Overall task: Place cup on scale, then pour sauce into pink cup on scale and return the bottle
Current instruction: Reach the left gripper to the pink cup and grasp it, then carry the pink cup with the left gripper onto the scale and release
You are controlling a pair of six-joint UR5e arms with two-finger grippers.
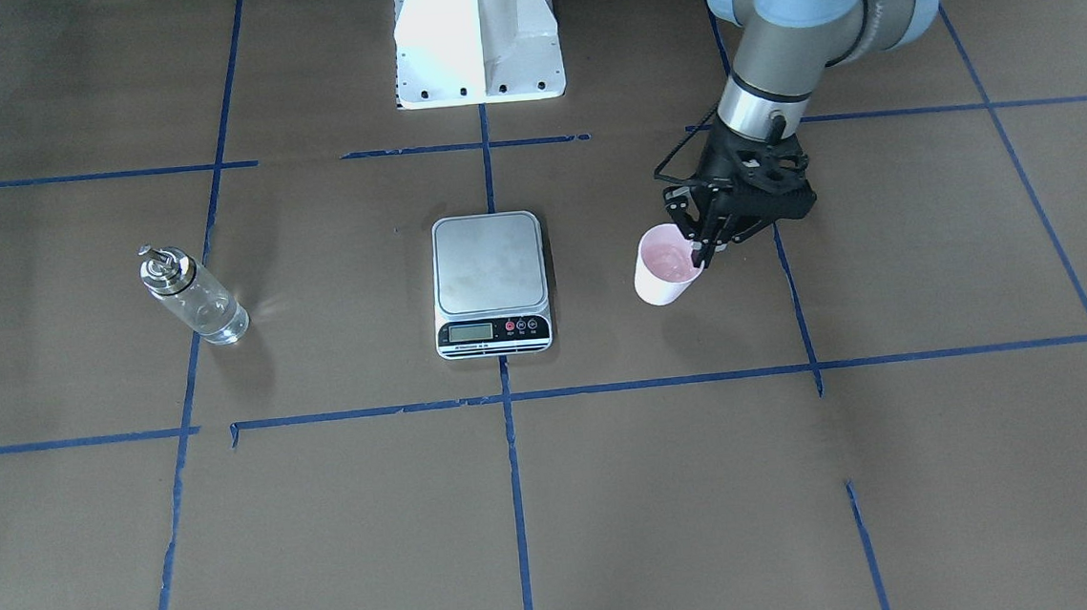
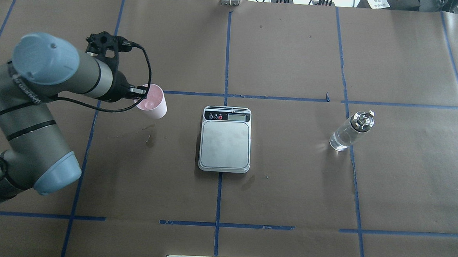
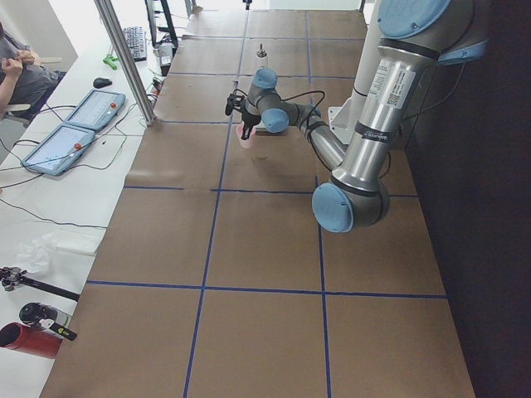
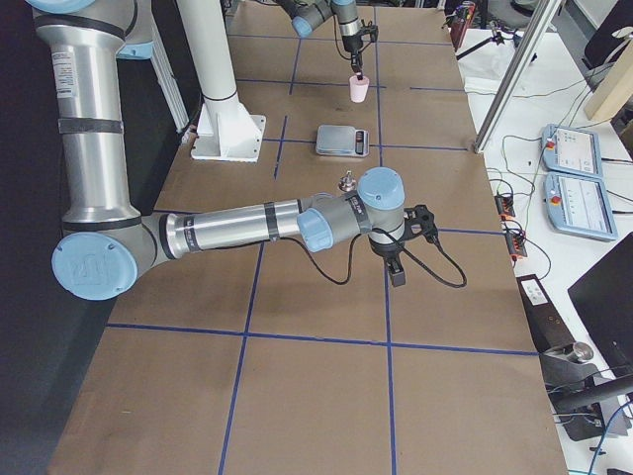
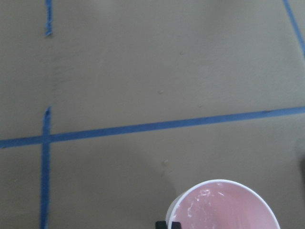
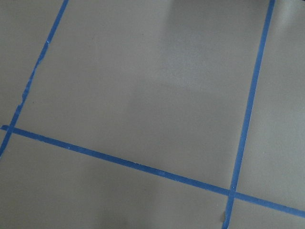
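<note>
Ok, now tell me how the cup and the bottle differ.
The cup is opaque, pink inside and open-topped; the bottle is clear glass with a silver cap. The cup is shorter than the bottle. The left gripper is at the cup's rim; no gripper touches the bottle. The bottle stands upright and the cup is held in the air, both off the scale, on opposite sides of it.

On my feeds both arms look alike: the left arm [image 2: 38, 95] and the right arm [image 4: 227, 230] are silver-grey tubes with pale blue caps [image 2: 46, 58] on the joints and thin black rings between sections. I can make out small lettering [image 2: 25, 90] along the left one. The left end effector [image 1: 704, 251] and the right end effector [image 4: 397, 275] are black, and each trails a looping black cable [image 2: 148, 67]. The white base [image 1: 478, 51] carries a row of dark screws [image 1: 464, 91].
</note>
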